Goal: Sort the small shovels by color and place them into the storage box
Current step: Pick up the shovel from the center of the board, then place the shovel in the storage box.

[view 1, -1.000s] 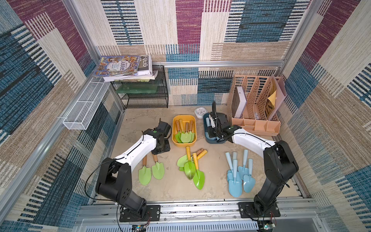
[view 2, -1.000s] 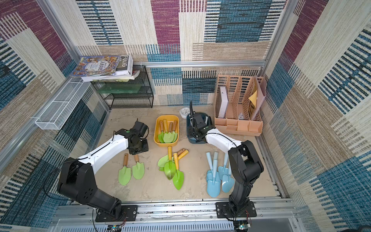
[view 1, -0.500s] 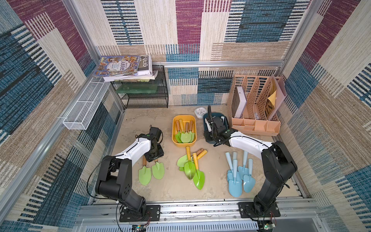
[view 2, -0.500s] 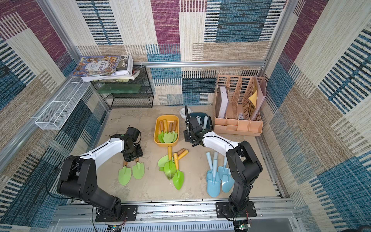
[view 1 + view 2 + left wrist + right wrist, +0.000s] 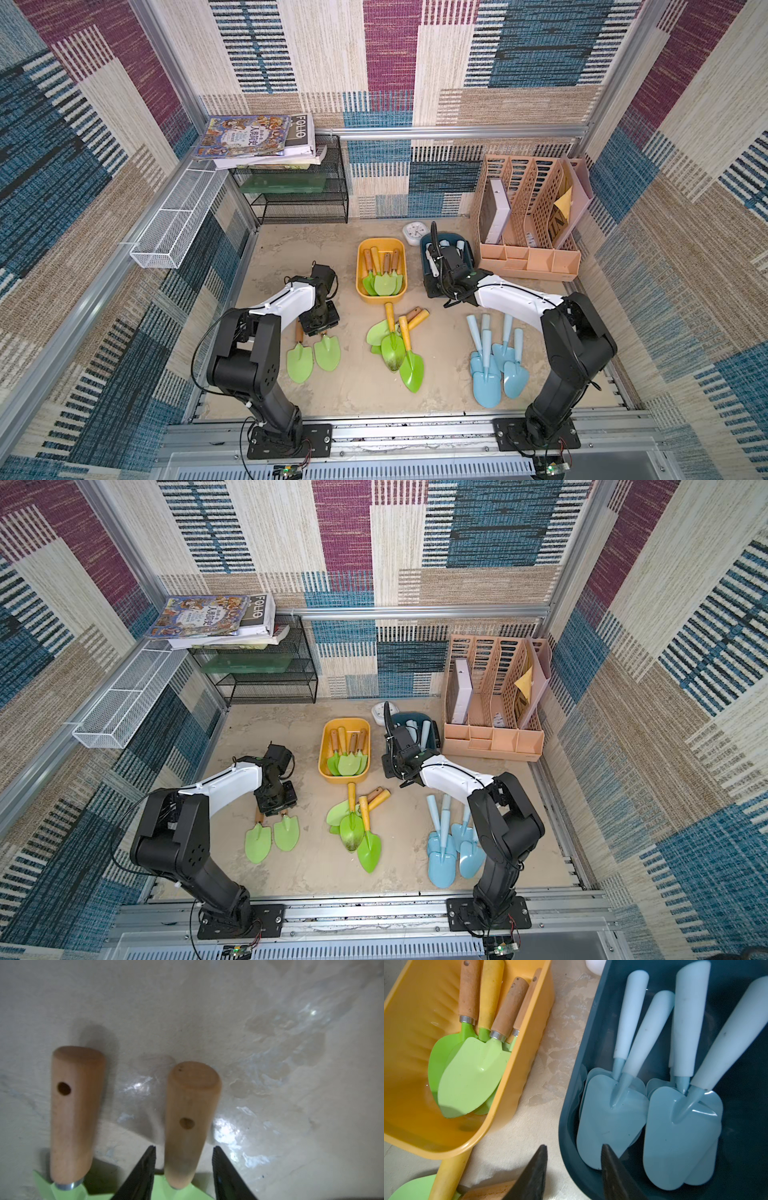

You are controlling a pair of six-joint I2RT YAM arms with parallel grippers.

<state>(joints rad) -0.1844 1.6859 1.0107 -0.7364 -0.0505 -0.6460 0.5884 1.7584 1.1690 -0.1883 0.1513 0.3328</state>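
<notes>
The left arm [image 5: 286, 301] had swung away from the yellow bin [image 5: 380, 298] and dropped onto the pair of green shovels [image 5: 313, 357] at the lower left of the tabletop [image 5: 353, 399], while the right arm [image 5: 515, 301] had drawn back to the near edge of the dark blue bin [image 5: 424, 255]. In the left wrist view the jaws stood spread on either side of one wooden handle [image 5: 191, 1113], a sliver of gap showing on each side, not yet pinching it; its twin [image 5: 74, 1109] lay just beside. The right arm's jaws were spread and empty above the blue bin's near rim. That suggested the right arm had finished a drop and the next green pick-up was about to begin. The yellow bin held at least four green shovels [image 5: 473, 1076]; the dark blue bin held at least four light blue shovels [image 5: 612, 1113], laid in two overlapping stacks. Still loose on the tabletop were a heap of green shovels [image 5: 395, 345] at centre and a cluster of blue shovels [image 5: 494, 365] at the lower right, so the sorting looked roughly half done
</notes>
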